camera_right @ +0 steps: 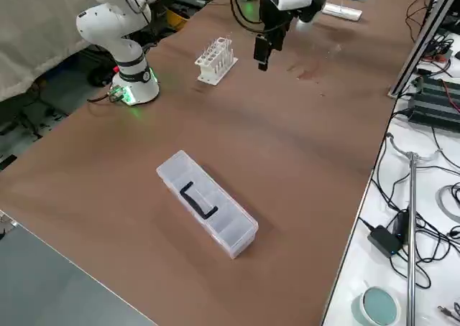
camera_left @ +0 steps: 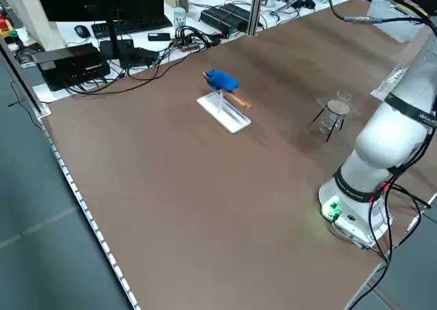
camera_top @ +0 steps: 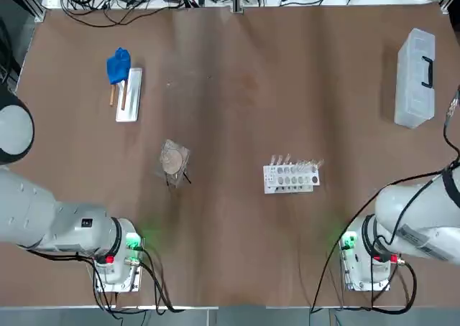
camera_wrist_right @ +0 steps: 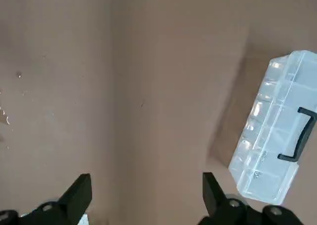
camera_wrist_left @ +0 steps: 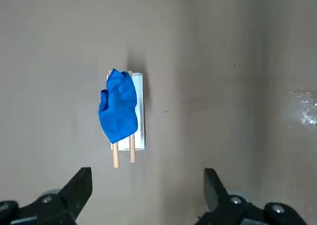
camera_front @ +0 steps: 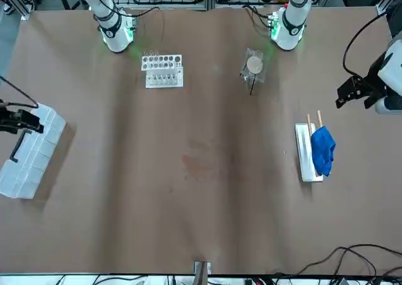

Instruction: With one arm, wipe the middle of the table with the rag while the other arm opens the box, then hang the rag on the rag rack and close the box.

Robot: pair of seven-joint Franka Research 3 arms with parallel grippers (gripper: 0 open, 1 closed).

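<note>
I'm seeing the blue rag (camera_wrist_left: 119,112) draping limply over the rag rack (camera_wrist_left: 137,113), light and soft, best pinched at a fold; the box (camera_wrist_right: 275,153) is sitting closed on the tabletop (camera_top: 237,89). Left pincer (camera_wrist_left: 147,197) and right pincer (camera_wrist_right: 146,200) are both hanging released, holding nothing.

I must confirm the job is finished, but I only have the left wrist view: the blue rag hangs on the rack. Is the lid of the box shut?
Observer: Yes. The box lies closed on the robot's right side of the table, with its black handle on top.
Operator: Does the right gripper hold it?
Observer: No. The right gripper is open and empty, raised over bare table, apart from the box.
Operator: Is anything between the two arms?
Observer: A white tube rack stands there, nearer the right arm's base.
</note>
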